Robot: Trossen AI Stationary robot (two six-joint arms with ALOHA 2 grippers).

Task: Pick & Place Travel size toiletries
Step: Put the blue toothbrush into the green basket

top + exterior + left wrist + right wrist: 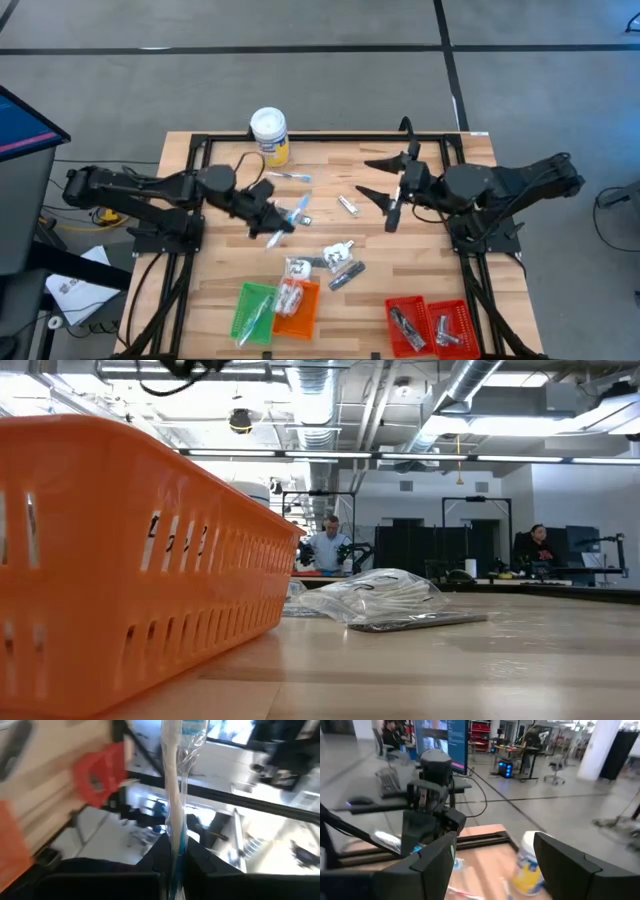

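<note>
The light wooden surface (220, 165) carries a white-lidded tub with a yellow label (270, 135) at its far edge, scattered small packets, tubes and sticks (340, 258) around the middle, and green (252, 311), orange (297, 309) and red (432, 325) trays along the near edge.

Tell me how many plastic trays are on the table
4, all along the near edge: a green tray beside an orange tray at left-centre, touching or nearly so, and two red trays, side by side, near the right arm. None looks hidden.
</note>
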